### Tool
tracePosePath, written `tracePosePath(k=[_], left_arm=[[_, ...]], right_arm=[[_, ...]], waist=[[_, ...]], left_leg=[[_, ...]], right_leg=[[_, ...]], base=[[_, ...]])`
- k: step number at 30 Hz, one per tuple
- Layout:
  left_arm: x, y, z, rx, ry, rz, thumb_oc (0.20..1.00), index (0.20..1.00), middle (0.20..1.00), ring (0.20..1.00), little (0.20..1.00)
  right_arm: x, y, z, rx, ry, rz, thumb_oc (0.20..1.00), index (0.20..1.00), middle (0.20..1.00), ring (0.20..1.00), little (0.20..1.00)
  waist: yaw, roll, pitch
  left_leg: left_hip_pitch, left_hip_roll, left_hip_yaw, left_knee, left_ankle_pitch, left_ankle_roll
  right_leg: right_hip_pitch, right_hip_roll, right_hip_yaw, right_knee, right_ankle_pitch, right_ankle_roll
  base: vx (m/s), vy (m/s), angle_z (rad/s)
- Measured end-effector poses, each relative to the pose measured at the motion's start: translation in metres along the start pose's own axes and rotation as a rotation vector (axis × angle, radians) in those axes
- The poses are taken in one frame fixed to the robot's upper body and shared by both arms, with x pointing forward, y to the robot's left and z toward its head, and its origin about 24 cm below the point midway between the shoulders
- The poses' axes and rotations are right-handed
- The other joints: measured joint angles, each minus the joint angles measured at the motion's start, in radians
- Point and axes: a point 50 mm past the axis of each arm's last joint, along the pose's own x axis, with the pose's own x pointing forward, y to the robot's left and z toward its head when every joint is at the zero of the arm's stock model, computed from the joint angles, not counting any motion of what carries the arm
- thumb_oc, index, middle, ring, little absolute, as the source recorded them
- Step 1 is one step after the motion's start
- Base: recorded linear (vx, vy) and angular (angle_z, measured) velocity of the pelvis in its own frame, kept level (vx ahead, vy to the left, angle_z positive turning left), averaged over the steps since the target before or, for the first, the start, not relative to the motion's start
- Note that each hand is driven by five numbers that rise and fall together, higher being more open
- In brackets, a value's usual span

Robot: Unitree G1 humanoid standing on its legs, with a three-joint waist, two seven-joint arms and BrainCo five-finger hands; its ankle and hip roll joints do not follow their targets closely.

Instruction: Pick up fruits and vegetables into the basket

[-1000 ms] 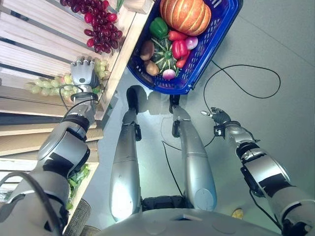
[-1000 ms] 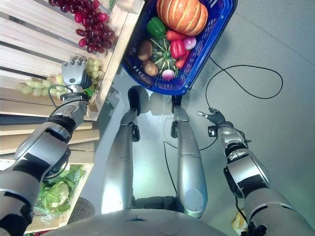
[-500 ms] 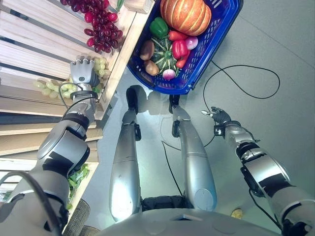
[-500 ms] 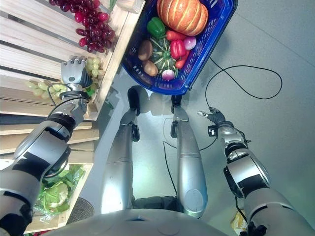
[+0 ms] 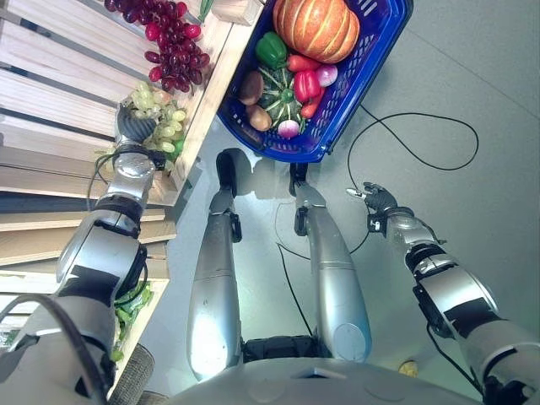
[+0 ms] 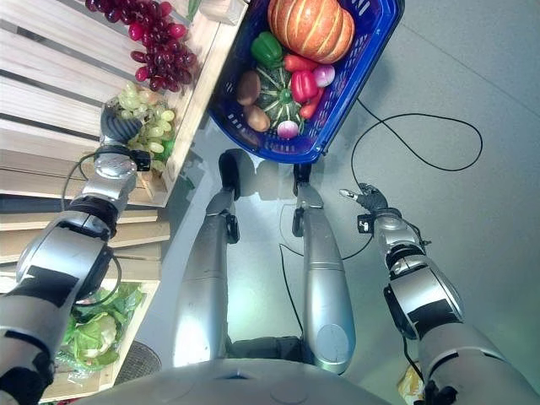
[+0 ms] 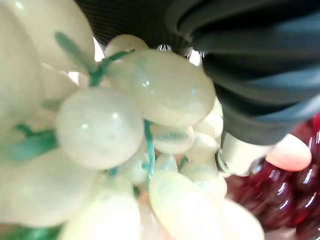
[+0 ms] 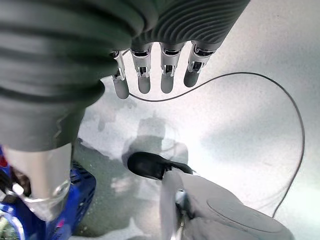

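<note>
A bunch of green grapes [image 5: 160, 118] rests in my left hand [image 5: 132, 129], raised just off the edge of the wooden shelf [image 5: 59, 93]. My left hand is shut on the bunch; up close the pale grapes [image 7: 100, 125] press against its dark cover. To the right on the floor stands the blue basket [image 5: 337, 114], holding an orange pumpkin [image 5: 318, 25], a green pepper [image 5: 272, 48], a red pepper [image 5: 307, 83] and other vegetables. My right hand [image 5: 376, 199] hangs open over the grey floor, just in front of the basket's right part, its straight fingers [image 8: 143, 82] holding nothing.
Dark red grapes [image 5: 169, 38] lie on the shelf beyond my left hand, near the basket's left side. Leafy greens [image 6: 93, 325] fill a lower shelf at the bottom left. Grey floor [image 5: 472, 76] spreads to the right.
My left hand has turned over and gathered the green grapes, which lay spread along the shelf before and now sit bunched in the hand. The right arm has not moved.
</note>
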Motion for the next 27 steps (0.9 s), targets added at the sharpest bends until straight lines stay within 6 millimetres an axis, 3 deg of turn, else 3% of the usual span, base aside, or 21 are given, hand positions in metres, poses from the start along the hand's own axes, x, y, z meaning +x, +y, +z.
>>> tracePosePath(k=[6,14,27], left_arm=[[-0.011,0.008,-0.020,-0.271,0.027,-0.053,0.200,0.200,0.200,0.200,0.200],[-0.018,0.003,-0.017,-0.502,-0.025,-0.149,0.200,0.200,0.200,0.200,0.200],[-0.041,-0.002,0.010,-0.690,-0.320,-0.336,0.200,0.200,0.200,0.200,0.200]], right_arm=[[0.000,-0.004,0.002,0.021,-0.023,-0.009,1.000,1.000,1.000,1.000,1.000],[-0.003,-0.007,0.014,0.071,-0.144,-0.009,1.000,1.000,1.000,1.000,1.000],[-0.037,0.023,0.083,0.188,-0.639,0.076,1.000,1.000,1.000,1.000,1.000]], waist=[[0.011,0.000,0.000],[0.034,0.001,0.000],[0.039,0.001,0.001]], left_leg=[[0.018,-0.006,-0.001,-0.005,0.003,0.002],[0.019,-0.007,-0.005,-0.007,0.004,0.000],[0.037,-0.009,-0.007,-0.038,0.021,-0.007]], right_leg=[[0.018,-0.007,-0.003,0.000,0.000,0.000],[0.017,-0.009,-0.007,0.008,-0.003,-0.004],[0.019,-0.011,-0.008,0.015,-0.005,-0.007]], base=[[0.00,-0.010,0.02],[0.00,-0.004,0.01],[0.00,0.000,0.00]])
